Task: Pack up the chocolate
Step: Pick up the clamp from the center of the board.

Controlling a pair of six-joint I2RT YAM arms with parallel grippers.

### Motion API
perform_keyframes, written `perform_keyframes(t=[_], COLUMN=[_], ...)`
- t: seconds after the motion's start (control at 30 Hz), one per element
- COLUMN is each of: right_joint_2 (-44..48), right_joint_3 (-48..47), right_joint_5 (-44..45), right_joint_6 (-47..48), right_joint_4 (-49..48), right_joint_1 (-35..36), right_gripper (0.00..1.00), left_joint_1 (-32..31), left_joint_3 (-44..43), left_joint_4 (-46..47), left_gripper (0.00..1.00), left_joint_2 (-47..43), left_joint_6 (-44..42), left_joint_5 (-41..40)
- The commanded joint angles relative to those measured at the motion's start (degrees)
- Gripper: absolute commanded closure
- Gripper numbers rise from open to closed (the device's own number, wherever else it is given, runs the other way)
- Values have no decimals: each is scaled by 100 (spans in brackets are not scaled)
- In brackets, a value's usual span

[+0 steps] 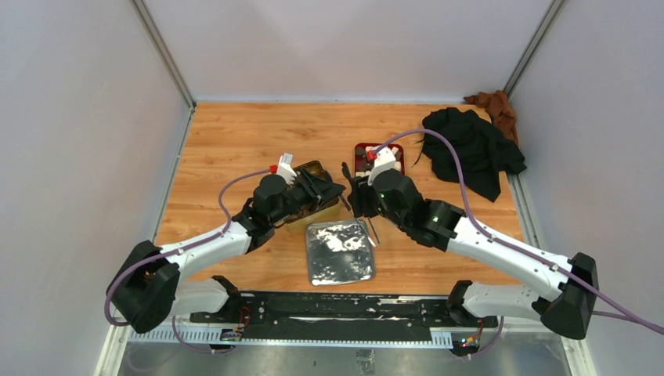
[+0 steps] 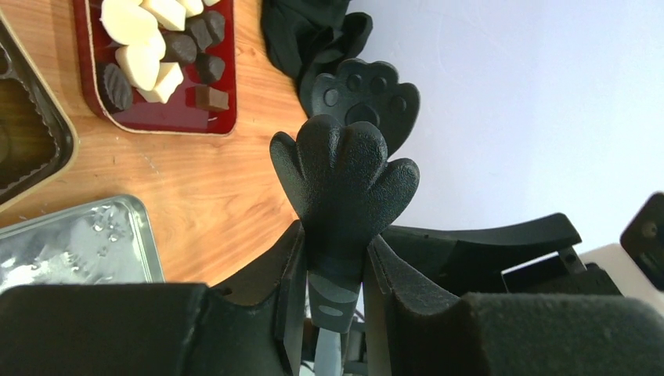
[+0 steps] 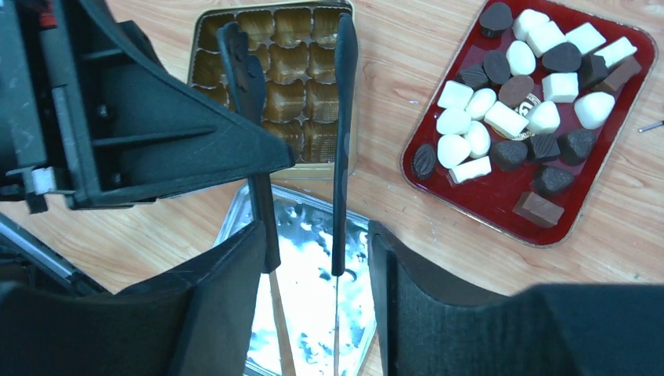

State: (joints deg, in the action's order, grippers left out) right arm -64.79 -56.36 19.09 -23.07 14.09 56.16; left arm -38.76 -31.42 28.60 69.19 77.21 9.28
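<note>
From above, your left arm (image 1: 270, 200) is hiding most of the gold tin (image 1: 312, 168). Your left wrist view is cropping the red tray (image 2: 156, 117) and some chocolate (image 2: 141, 63).

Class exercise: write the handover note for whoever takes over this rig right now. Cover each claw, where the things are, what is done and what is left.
Left claw: shut on the black paw-tipped tongs.
Right claw: open, fingers loosely either side of the same tongs.
Chocolate: white and dark pieces, all in the red tray.
Gold tin: beside the tray, visible compartments empty; silver lid lies next to it.
Done: nothing packed yet.
Left: move the pieces into the tin, probably with the tongs.
</note>
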Motion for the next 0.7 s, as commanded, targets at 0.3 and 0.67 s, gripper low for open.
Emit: perform_keyframes(t=[0.3,0.67], right_joint_2=[301,-135], right_joint_3=[-135,-615], right_joint_5=[-158,-251], right_joint_6=[461,485], right_joint_4=[970,1668], right_joint_1=[173,323], right_gripper=[23,22], left_joint_1=[-26,-26], left_joint_3=[23,-26], left_joint_4=[184,-17], left_gripper=[100,100], left_joint_2=[-78,-17], left_joint_6=[615,1131], left_joint_5=[-360,-436])
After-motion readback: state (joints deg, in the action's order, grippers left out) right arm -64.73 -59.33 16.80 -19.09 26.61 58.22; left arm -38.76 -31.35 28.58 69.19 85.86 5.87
